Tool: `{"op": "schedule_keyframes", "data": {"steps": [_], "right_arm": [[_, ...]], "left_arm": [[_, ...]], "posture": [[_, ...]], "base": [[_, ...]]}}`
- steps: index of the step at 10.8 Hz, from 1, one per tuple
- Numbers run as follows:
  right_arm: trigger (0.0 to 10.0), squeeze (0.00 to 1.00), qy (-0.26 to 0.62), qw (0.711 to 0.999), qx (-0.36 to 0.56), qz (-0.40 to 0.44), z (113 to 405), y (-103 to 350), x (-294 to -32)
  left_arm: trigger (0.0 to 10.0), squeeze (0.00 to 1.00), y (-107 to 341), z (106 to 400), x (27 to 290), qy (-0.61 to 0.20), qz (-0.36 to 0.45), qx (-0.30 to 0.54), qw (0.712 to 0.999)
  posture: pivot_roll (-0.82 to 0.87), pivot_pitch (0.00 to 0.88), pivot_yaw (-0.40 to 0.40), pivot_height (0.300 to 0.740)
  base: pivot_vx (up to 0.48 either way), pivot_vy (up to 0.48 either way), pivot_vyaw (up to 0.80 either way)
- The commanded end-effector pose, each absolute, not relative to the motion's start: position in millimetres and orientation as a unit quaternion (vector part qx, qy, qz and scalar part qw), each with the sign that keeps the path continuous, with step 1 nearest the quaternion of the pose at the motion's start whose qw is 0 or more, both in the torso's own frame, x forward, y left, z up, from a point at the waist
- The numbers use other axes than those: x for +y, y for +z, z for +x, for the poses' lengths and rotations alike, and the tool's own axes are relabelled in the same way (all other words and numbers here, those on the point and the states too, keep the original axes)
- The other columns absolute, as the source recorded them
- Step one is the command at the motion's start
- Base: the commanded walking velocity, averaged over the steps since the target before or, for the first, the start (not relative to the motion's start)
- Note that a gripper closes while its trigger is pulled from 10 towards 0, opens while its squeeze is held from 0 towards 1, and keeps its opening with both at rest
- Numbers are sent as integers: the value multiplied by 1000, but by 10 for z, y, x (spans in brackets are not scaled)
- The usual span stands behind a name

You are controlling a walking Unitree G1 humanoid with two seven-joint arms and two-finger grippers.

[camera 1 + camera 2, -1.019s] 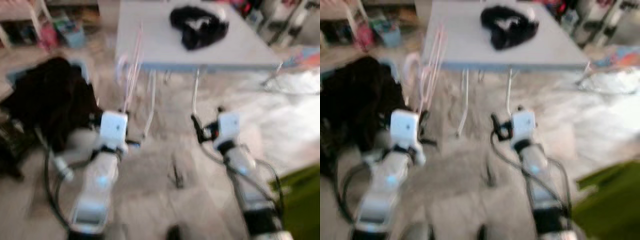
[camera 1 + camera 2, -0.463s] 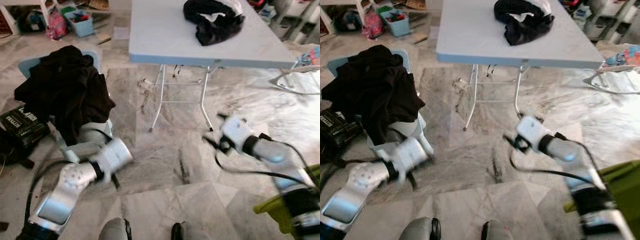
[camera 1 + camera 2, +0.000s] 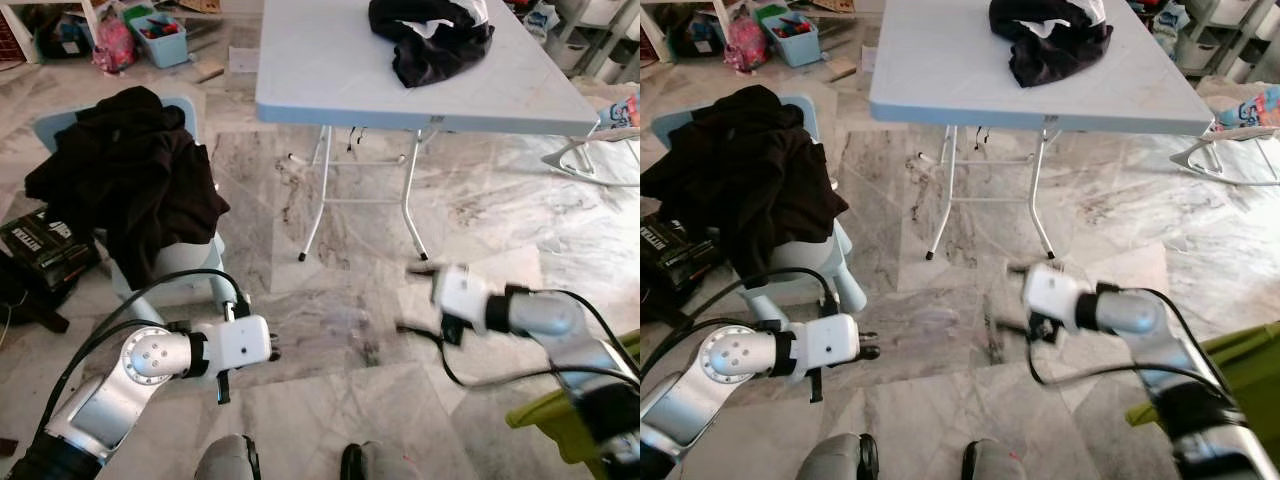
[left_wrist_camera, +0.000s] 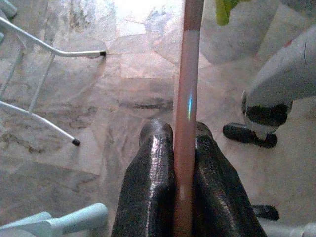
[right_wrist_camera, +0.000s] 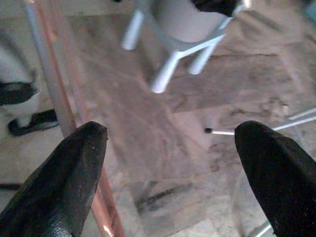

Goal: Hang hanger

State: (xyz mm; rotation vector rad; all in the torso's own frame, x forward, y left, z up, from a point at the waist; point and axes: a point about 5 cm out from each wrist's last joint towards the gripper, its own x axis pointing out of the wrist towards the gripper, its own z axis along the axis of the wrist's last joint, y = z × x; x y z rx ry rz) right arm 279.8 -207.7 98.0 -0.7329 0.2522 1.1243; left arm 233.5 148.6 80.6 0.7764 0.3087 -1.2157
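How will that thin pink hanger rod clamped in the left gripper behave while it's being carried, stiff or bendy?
The thin pink hanger rod looks straight beyond the left gripper, so it is probably fairly stiff. It looks slim, so likely light. Its glossy sheen suggests smooth plastic that might slide or twist in the grip, since it is pinched at one narrow spot.

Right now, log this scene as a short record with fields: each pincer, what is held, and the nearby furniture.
left pincer: shut on the thin pink hanger rod, low over the marble floor
right pincer: open, holding nothing; the pink rod runs past one finger
table: grey folding table ahead, black garment bundled on top
chair: pale blue plastic chair on the robot's left, dark clothing heaped on it
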Motion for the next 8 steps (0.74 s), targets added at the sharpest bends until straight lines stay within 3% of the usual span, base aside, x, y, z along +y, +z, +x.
{"op": "schedule_keyframes", "data": {"steps": [1, 2, 3, 4, 6, 8], "right_arm": [[10000, 0, 518, 767, 113, -361, 2835, 1037, -2120], [10000, 0, 463, 785, 72, -405, 3013, 1187, -2192], [10000, 0, 442, 804, 61, -394, 3100, 1288, -2222], [10000, 0, 463, 798, 72, -380, 3088, 1325, -2236], [10000, 0, 483, 771, 103, -403, 3099, 1374, -2329], [10000, 0, 544, 716, 180, -400, 2936, 1341, -2445]], "left_arm": [[10000, 0, 802, 2344, 1488, -561, 373, 132, 727], [10000, 0, 734, 2329, 1539, -561, 387, 142, 717], [10000, 0, 704, 2317, 1566, -560, 391, 146, 715], [10000, 0, 688, 2320, 1587, -557, 396, 145, 715], [10000, 0, 647, 2343, 1643, -552, 419, 147, 706], [10000, 0, 686, 2477, 1700, -513, 436, 130, 728]], "posture": [[-16, 114, -62, 740], [-17, 114, -62, 740], [-17, 114, -62, 740], [-16, 115, -61, 740], [-10, 114, -59, 740], [-13, 116, -58, 740]], "base": [[0, 0, 0], [0, 0, 0], [0, 0, 0], [0, 0, 0], [0, 0, 0], [0, 0, 0]]}}
